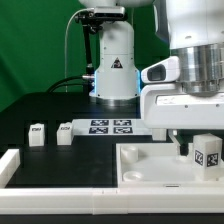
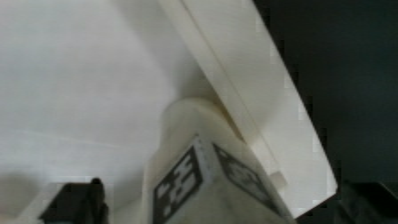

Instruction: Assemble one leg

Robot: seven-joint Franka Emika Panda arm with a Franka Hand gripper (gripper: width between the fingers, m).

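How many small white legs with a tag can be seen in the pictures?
3. Two legs stand on the table at the exterior view's left. One leg is under the hand, over the white panel. Others may be hidden.

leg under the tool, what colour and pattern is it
White leg with a black-and-white square tag; clearest in the exterior view.

This is a robotics lab, set up for recording. A black table (image 1: 40, 110) stands before a green backdrop curtain (image 1: 35, 45), like a small studio. At twelve o'clock the arm's white base (image 1: 114, 70) is bolted to the tabletop, with a warning triangle on it. Just in front lies the marker board (image 1: 110, 127), and square tags mark loose white blocks (image 1: 38, 134) at nine o'clock.
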